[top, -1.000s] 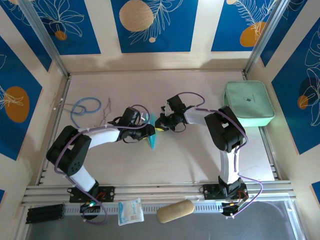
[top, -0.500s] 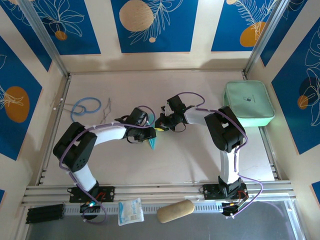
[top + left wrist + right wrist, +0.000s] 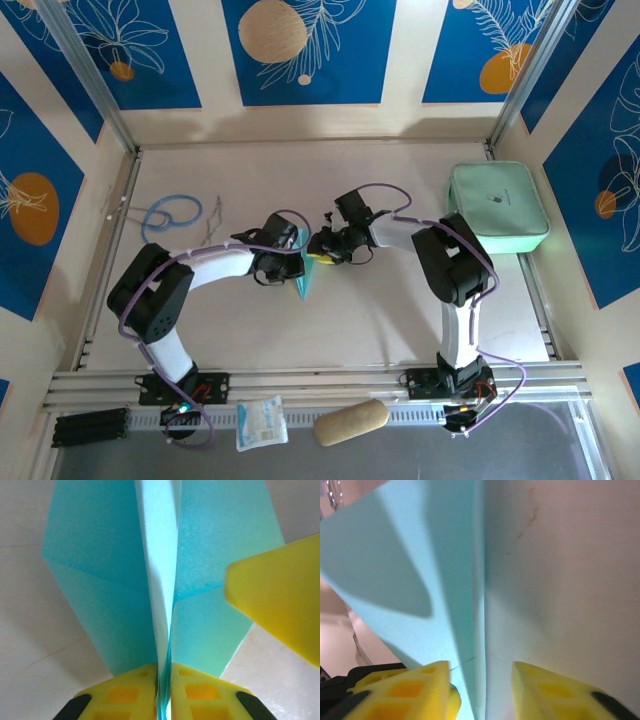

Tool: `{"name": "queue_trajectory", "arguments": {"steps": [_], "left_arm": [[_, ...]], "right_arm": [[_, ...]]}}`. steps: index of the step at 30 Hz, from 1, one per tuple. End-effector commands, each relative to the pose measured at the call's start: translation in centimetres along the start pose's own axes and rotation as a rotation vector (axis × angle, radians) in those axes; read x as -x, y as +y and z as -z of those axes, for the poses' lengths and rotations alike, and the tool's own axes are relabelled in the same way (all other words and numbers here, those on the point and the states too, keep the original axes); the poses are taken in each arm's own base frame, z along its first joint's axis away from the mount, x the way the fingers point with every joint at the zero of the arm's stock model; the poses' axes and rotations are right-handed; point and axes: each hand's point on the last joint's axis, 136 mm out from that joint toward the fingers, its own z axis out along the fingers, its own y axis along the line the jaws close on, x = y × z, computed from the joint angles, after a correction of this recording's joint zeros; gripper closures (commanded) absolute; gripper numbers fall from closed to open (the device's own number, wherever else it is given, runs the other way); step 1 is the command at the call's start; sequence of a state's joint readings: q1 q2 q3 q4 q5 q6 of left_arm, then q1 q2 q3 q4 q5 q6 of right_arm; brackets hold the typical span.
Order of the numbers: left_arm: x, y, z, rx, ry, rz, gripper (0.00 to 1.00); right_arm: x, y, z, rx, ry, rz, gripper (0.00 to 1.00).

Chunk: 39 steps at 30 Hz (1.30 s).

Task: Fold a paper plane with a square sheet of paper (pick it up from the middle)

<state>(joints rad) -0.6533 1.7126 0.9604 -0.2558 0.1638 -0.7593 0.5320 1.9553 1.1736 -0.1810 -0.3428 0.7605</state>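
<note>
thin light-blue paper: the paper plane (image 3: 306, 284) is at the middle of the table (image 3: 420, 320), judged light, limp, easily creased. your left gripper (image 3: 164, 687) pinches its raised centre fold; your right gripper (image 3: 482, 682) stands spread around one edge. hold at that fold.

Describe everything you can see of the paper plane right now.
The paper plane is a thin, matte light-blue dart with sharp creases: two wings spread either side of a raised centre fold. It sits mid-workspace, narrow tip toward the arm bases. The left gripper pinches the centre fold shut; the right gripper stands open astride one edge.
</note>
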Motion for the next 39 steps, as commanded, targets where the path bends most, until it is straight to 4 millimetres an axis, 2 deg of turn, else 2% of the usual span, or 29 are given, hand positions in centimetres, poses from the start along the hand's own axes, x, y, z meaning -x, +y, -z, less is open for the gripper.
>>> {"name": "queue_trajectory", "arguments": {"steps": [1,5,9,12,16,23,30,39], "left_arm": [[0.9,-0.1,1.2,0.056,-0.029,-0.067,0.87],[2.3,0.3,1.9,0.121,-0.044,-0.126,0.88],[4.7,0.4,1.7,0.165,-0.059,-0.167,0.89],[6.6,0.2,1.2,0.203,-0.062,-0.195,0.89],[8.7,0.1,-0.1,0.249,-0.070,-0.208,0.90],[10.5,0.4,-2.0,0.313,-0.078,-0.192,0.92],[10.2,0.9,-3.0,0.329,-0.052,-0.176,0.83],[9.7,0.1,-3.5,0.279,-0.025,-0.172,0.81]], "right_arm": [[0.9,0.1,3.3,-0.073,-0.101,0.027,0.50],[2.0,-1.8,6.6,-0.216,-0.248,0.035,0.43],[2.7,-3.7,10.3,-0.309,-0.391,0.022,0.40],[2.8,-4.5,12.7,-0.305,-0.470,0.010,0.37],[2.7,-5.1,14.6,-0.278,-0.522,-0.001,0.34],[2.2,-6.1,15.0,-0.250,-0.503,-0.022,0.34],[2.0,-6.4,14.7,-0.221,-0.483,-0.035,0.34],[2.1,-6.6,14.3,-0.210,-0.471,-0.055,0.34]]}}
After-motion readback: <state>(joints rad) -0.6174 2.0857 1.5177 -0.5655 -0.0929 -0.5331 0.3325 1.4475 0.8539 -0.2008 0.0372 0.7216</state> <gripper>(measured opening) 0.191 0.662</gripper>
